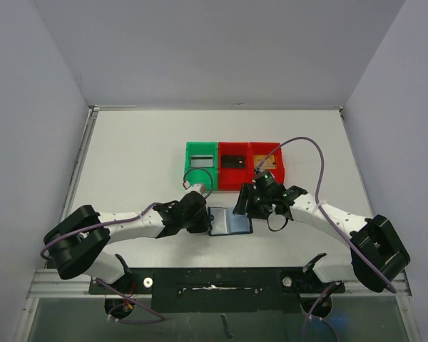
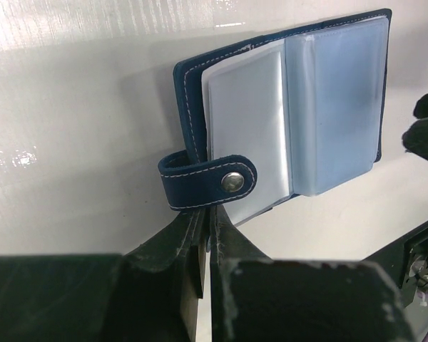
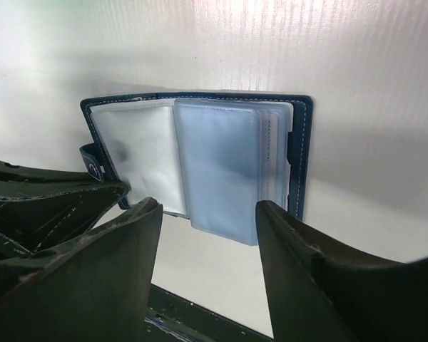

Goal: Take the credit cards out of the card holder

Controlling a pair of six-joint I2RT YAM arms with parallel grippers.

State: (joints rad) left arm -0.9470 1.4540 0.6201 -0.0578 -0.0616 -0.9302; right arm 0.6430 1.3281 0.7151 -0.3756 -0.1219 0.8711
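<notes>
One white table (image 1: 128, 157) carries everything. Two arms reach in from the near edge. The left arm (image 1: 128, 226) and the right arm (image 1: 328, 217) both bend inward, so their wrists meet near the middle.

Three bins stand in a row touching side by side, beyond the grippers: one green bin (image 1: 187, 153) on the left and two red bins (image 1: 222, 149).

One navy wallet (image 1: 230, 222) lies open and flat on the table between the two grippers, with its clear sleeves (image 2: 328, 107) facing up. Its snap strap (image 2: 207, 184) folds over the left cover.

There are three cards, one in each bin. The silver card (image 1: 203, 159) is in the green bin, the black card (image 1: 234, 161) in the middle bin and the tan card (image 1: 265, 162) in the right bin.

The left gripper (image 2: 205, 217) has its jaws pressed nearly together, with the tips against the strap's edge. I cannot tell whether they pinch it. The right gripper (image 3: 208, 214) hangs low over the wallet's edge with its jaws spread wide and nothing in them.
</notes>
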